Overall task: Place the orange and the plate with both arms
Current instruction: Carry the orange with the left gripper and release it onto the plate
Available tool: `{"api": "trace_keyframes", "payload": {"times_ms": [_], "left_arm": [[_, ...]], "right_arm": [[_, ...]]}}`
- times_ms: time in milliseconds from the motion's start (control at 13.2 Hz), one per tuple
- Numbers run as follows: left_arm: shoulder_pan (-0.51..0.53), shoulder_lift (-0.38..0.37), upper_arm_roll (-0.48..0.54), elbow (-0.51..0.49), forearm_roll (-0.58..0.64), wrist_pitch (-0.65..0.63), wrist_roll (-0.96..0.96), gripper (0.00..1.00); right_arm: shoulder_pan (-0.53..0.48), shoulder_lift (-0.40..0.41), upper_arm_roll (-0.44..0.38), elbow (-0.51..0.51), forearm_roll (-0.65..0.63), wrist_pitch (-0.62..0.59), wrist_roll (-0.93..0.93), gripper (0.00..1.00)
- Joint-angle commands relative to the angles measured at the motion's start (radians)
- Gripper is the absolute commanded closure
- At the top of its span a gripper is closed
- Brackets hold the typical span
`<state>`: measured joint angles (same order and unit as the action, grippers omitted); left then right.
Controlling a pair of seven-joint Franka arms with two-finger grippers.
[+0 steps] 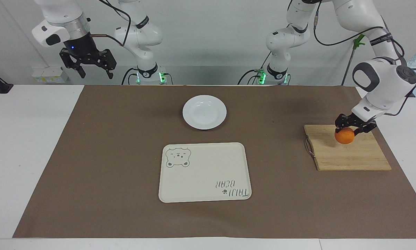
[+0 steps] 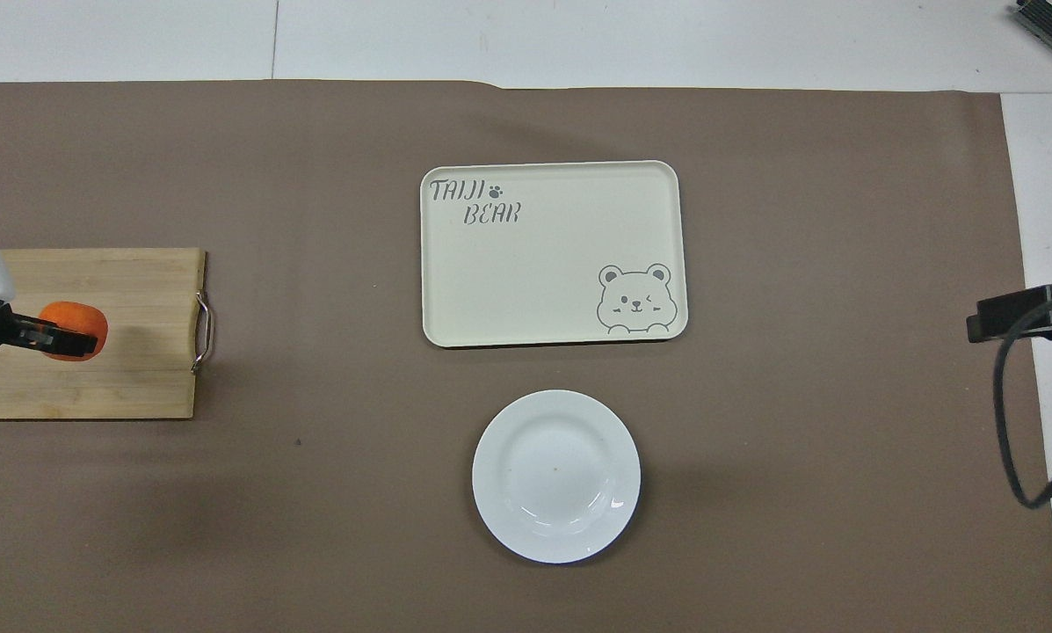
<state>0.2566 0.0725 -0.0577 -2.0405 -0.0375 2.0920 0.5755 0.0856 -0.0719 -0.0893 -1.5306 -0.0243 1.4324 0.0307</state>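
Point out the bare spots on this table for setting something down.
Free: the cream rectangular bear tray, the round white plate, and the brown mat toward the right arm's end. Crowded: the wooden cutting board, where the left gripper holds the small orange. The right gripper waits, open, raised.
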Motion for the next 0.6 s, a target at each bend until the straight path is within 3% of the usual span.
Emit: {"api": "trace_keyframes", "payload": {"times_ms": [0, 227, 529], "left_arm": [[-0.101, -0.101, 0.01, -0.032, 0.001, -0.117, -0.034, 1.0], [-0.254, -0.119, 0.009, -0.036, 0.001, -0.19, -0.107, 1.0], [-0.532, -0.129, 0.007, -0.038, -0.001, -0.188, -0.502, 1.0]], "right_arm": [[-0.012, 0.001, 0.003, 0.009, 0.003, -0.003, -0.023, 0.0], [-0.012, 0.001, 0.003, 0.009, 0.003, -0.003, -0.023, 0.0], [-0.012, 0.001, 0.003, 0.009, 0.003, -0.003, -0.023, 0.0]]}}
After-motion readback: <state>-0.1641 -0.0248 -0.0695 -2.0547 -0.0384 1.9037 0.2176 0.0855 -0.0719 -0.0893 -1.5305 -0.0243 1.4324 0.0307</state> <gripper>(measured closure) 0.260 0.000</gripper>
